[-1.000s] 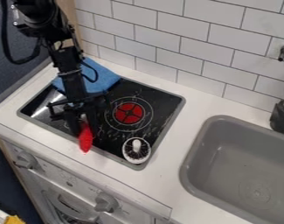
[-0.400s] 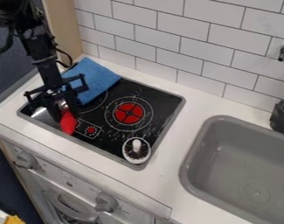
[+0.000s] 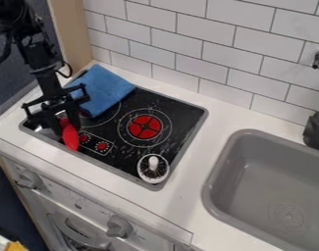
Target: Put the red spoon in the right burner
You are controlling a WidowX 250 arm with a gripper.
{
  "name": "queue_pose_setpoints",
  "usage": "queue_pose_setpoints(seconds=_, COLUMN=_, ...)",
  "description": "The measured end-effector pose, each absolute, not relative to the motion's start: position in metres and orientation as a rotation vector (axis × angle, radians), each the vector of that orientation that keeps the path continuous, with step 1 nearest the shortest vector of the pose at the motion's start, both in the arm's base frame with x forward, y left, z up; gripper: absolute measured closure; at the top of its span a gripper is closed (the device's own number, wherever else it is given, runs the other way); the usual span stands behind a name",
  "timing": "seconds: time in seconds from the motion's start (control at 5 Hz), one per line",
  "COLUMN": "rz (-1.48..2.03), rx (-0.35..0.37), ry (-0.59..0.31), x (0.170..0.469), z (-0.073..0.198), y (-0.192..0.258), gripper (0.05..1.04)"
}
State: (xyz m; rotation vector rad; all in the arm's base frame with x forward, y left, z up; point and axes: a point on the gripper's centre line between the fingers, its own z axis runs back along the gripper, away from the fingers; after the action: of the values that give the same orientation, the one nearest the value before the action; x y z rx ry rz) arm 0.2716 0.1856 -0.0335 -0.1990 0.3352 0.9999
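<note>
The black gripper (image 3: 63,126) hangs down over the near-left part of the cooktop (image 3: 125,162), its two fingers closed in on the upper end of the red spoon (image 3: 70,138) and holding it; how tightly cannot be told. The spoon's red end slants down and out between the fingers toward the cooktop's near edge, just left of a small printed control panel (image 3: 94,148) with two red dots. Whether its lower end touches the surface is unclear.

The right burner (image 3: 145,126), ringed and red at its middle, lies to the right of the spoon, well apart. A round, white-rimmed lid (image 3: 153,177) with a pale upright knob stands at the cooktop's near-right corner, near the burner's near side. A blue cloth (image 3: 104,89) is bunched over the far-left corner and covers part of the left burner (image 3: 109,116), on the far side of the gripper.

A gray sink (image 3: 217,176) is set in the white counter (image 3: 188,203) to the right, with a black faucet (image 3: 316,131) at its far-right side. White tiles (image 3: 181,46) line the wall behind. Two gray knobs (image 3: 29,180) are on the stove front (image 3: 73,203), where small markings are too small to read.
</note>
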Motion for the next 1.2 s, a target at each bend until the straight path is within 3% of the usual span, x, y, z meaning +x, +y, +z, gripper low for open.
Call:
queue_pose_setpoints(seconds=0.4, rz=1.044, rx=-0.192, ry=0.339, x=0.265, z=-0.036, y=0.197, gripper=0.705)
queue_pose_setpoints(seconds=0.8, rz=1.020, rx=-0.253, ry=0.321, x=0.266, z=-0.029, y=0.190, gripper=0.705)
queue_pose_setpoints(seconds=1.2, rz=0.840, rx=-0.292, ry=0.236, x=0.283, z=0.003, y=0.148, gripper=0.705)
